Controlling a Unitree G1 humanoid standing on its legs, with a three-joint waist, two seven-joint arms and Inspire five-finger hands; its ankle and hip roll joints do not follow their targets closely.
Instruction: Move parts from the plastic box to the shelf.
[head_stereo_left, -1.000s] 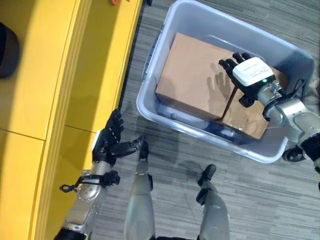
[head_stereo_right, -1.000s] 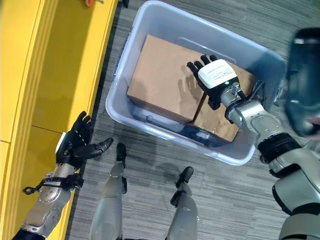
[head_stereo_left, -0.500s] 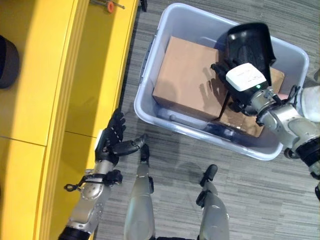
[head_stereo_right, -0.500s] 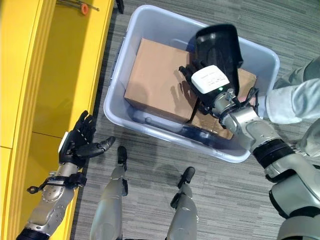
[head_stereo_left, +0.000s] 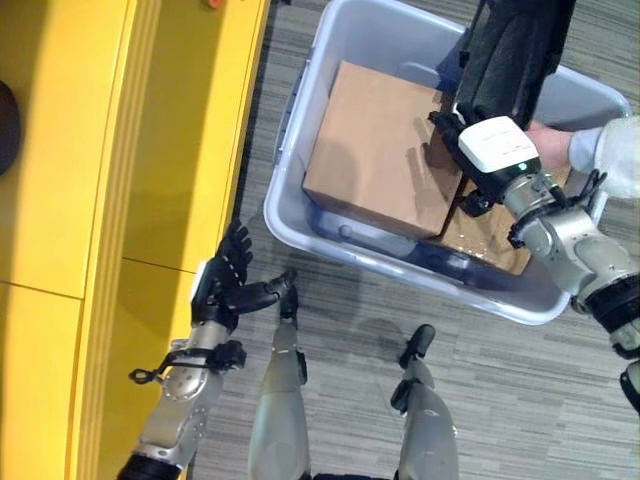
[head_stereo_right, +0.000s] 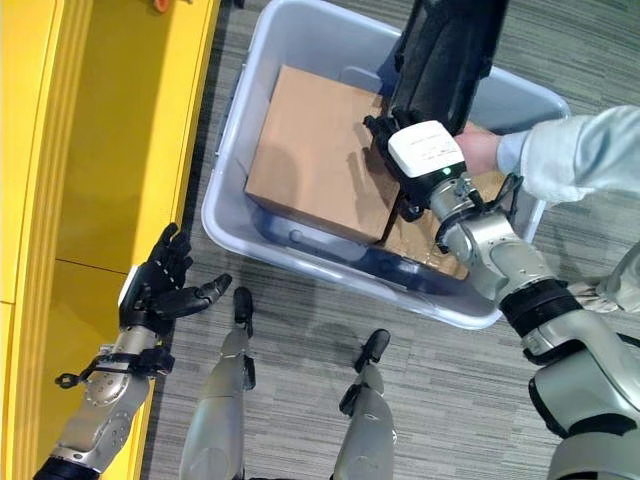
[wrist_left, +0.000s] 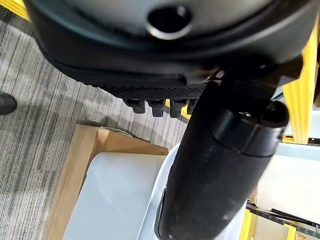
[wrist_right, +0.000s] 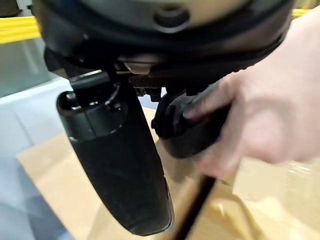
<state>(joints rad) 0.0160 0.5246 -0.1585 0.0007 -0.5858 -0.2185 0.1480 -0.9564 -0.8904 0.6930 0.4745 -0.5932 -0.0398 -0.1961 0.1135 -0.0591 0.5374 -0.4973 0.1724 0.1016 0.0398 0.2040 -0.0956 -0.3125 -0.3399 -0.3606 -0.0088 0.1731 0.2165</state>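
I see the yellow shelf (head_stereo_left: 120, 150) at left. My left hand (head_stereo_left: 225, 285) hovers beside it over the floor, fingers spread, holding nothing. Plastic box (head_stereo_left: 330, 230) sits right of that with cardboard boxes (head_stereo_left: 375, 145) inside. My right hand (head_stereo_right: 425, 160) is over it against a black part (head_stereo_right: 445, 60); a person's hand (head_stereo_right: 478, 150) grips that part. My fingers haven't closed.

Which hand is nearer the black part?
Right. The right hand is at the black part, over the plastic box; the left hand is open beside the yellow shelf.
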